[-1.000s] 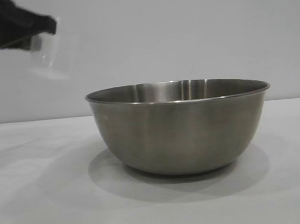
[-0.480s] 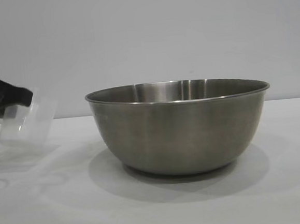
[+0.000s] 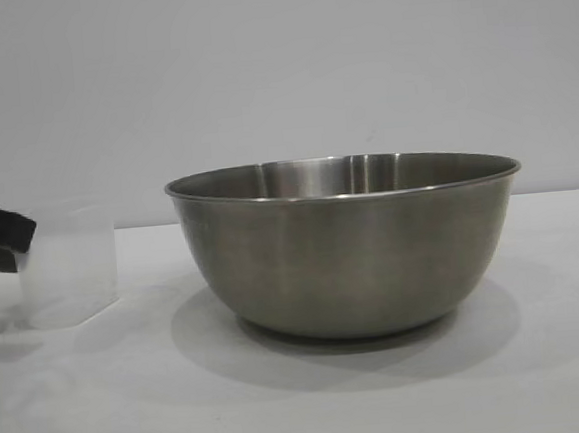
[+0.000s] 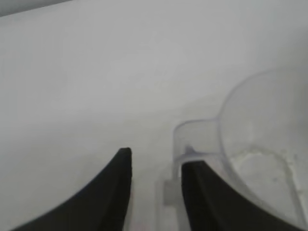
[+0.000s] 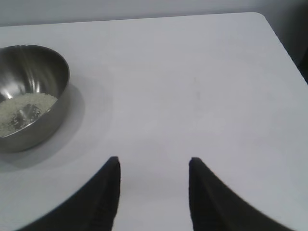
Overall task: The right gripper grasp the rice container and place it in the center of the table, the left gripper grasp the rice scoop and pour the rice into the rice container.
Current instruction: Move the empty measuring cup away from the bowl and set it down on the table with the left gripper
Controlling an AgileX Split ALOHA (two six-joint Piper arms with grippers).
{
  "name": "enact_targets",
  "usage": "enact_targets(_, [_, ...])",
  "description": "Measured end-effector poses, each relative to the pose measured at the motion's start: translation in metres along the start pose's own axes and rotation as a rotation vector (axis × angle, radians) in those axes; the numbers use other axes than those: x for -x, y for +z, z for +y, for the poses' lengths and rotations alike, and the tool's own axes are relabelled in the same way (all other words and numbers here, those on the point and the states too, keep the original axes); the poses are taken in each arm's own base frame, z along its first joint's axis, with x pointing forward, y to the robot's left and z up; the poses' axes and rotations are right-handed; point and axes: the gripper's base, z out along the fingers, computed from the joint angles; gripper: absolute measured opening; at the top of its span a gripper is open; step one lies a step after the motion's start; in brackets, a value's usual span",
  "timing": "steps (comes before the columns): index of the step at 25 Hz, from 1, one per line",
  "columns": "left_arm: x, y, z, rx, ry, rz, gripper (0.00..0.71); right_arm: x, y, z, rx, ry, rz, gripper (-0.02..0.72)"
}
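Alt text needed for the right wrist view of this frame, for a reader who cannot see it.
The rice container, a steel bowl, sits on the white table with a layer of rice in its bottom. The right gripper hangs open above bare tabletop, apart from the bowl and holding nothing.

Soft even light — blurry wrist close-up

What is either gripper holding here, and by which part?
Nothing is clearly held. The left gripper is open around the scoop handle, scoop standing on the table. The right gripper is open, empty.
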Motion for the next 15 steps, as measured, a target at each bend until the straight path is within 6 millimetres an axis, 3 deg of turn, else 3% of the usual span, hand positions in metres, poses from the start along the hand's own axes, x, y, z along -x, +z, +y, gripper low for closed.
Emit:
enact_targets(2, [-0.004, -0.006, 0.000, 0.000, -0.003, 0.005, 0.302, 0.000, 0.000, 0.000, 0.000, 0.000, 0.000, 0.322])
enact_targets(7, [0.002, -0.035, 0.005, 0.035, -0.031, -0.042, 0.288, 0.000, 0.000, 0.000, 0.000, 0.000, 0.000, 0.322])
enact_targets(15, [0.060, -0.080, 0.018, 0.116, -0.153, -0.307, 0.288, 0.000, 0.000, 0.000, 0.000, 0.000, 0.000, 0.322])
